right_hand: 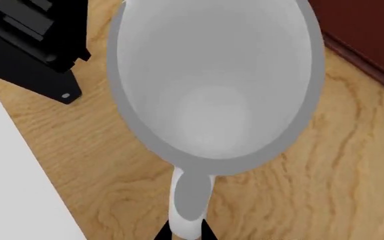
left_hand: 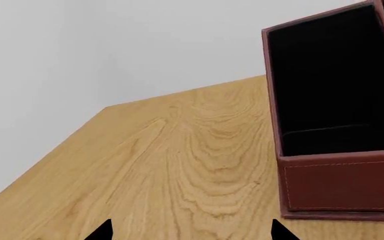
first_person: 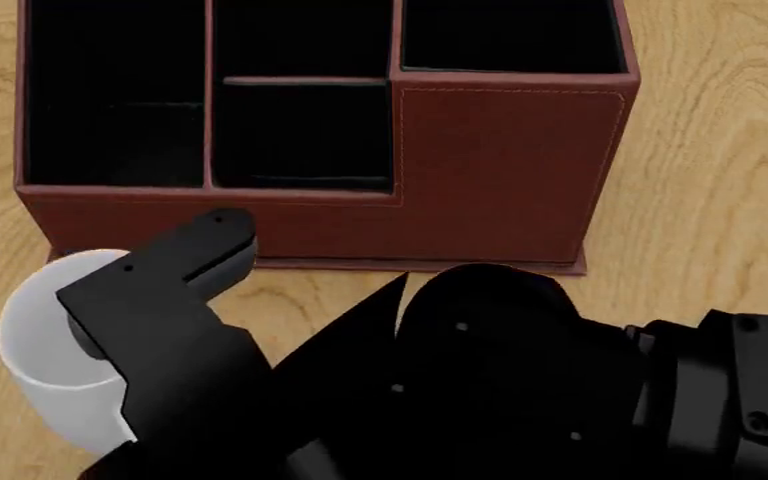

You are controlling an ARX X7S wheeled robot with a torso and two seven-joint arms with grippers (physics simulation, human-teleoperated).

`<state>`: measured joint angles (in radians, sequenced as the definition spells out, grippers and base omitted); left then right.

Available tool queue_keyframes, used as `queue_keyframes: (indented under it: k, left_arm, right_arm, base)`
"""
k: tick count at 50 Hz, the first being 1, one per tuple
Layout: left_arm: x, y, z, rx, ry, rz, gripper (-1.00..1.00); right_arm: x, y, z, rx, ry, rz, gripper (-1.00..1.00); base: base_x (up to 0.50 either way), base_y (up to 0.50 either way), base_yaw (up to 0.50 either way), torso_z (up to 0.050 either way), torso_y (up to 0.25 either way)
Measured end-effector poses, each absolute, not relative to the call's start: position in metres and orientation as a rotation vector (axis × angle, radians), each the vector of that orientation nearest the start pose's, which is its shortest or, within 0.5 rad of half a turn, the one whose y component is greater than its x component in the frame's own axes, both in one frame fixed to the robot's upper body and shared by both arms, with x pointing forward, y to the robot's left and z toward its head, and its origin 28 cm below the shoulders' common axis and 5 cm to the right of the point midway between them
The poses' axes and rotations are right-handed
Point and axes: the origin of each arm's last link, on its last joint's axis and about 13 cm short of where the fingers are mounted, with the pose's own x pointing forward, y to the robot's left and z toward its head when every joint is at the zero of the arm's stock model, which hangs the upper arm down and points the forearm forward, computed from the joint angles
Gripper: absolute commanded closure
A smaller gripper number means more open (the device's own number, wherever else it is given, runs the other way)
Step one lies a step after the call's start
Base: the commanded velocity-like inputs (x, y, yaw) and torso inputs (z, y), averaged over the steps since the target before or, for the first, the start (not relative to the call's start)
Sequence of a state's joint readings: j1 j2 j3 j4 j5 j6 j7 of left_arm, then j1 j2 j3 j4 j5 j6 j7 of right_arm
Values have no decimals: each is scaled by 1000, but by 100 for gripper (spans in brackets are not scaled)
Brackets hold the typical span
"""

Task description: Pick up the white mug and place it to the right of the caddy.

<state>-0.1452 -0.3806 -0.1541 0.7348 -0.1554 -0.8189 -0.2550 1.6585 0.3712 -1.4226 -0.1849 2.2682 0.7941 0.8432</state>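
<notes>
Mug (first_person: pixel 40 345): white, upright on the surface at the near left, just in front of the caddy's near-left corner; partly hidden in the head view by a black arm link; empty inside in the right wrist view (right_hand: pixel 212 85), loop handle toward the camera.
Caddy (first_person: pixel 504 170): reddish-brown, stitched edges, black-lined compartments; standing on the surface beyond the mug, filling the far middle of the head view; one open compartment and a side wall in the left wrist view (left_hand: pixel 342 185).
Right end effector (right_hand: pixel 182 231): two dark tips close on either side of the mug's handle, holding it; narrow.
Left end effector (left_hand: pixel 192 232): two dark tips set wide apart, nothing between them, over bare wood left of the caddy.
Surface (first_person: pixel 718 200): light wood grain; an edge showing in the left wrist view (left_hand: pixel 178 165) against a pale wall.
</notes>
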Motion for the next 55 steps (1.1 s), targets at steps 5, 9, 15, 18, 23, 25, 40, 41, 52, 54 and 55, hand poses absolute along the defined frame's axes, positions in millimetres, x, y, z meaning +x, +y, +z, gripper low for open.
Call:
queue_keyframes:
  k: [5, 9, 15, 18, 23, 25, 40, 41, 52, 54, 55]
  left_arm:
    - [200, 286, 156, 247, -114, 329, -100]
    - [200, 286, 157, 247, -116, 328, -100]
    - [201, 285, 157, 246, -118, 325, -100]
    - [201, 285, 158, 246, -119, 324, -100]
    - [201, 284, 158, 245, -120, 322, -100]
    - [201, 284, 158, 245, -120, 321, -100]
    - [200, 284, 157, 243, -122, 318, -100]
    - [200, 284, 157, 243, -122, 318, -100]
    - [200, 283, 157, 241, -125, 311, -100]
    - [200, 283, 157, 240, -126, 310, -100]
    - [200, 283, 157, 240, -126, 310, -100]
  right_arm:
    - [226, -3, 284, -330, 742, 771, 100]
    - [227, -7, 289, -325, 727, 745, 100]
    - [229, -15, 298, -319, 702, 703, 100]
    - [230, -18, 303, -314, 690, 682, 100]
    - [230, -25, 310, -304, 670, 647, 100]
    - [230, -28, 313, -299, 662, 632, 100]
    - [228, -54, 332, -251, 605, 503, 100]
    - [228, -56, 333, -248, 602, 494, 100]
    - [225, -77, 343, -204, 576, 396, 100]
    - [225, -80, 345, -196, 570, 379, 100]
    - [224, -82, 346, -192, 567, 370, 100]
  base:
    - [0, 0, 0, 0, 0]
    - [0, 0, 0, 0, 0]
    - [0, 0, 0, 0, 0]
    - [0, 0, 0, 0, 0]
    - [0, 0, 0, 0, 0]
    - [0, 0, 0, 0, 0]
    - [0, 0, 0, 0, 0]
    - [0, 0, 0, 0, 0]
    - [0, 0, 0, 0, 0]
    - [0, 0, 0, 0, 0]
    - [0, 0, 0, 0, 0]
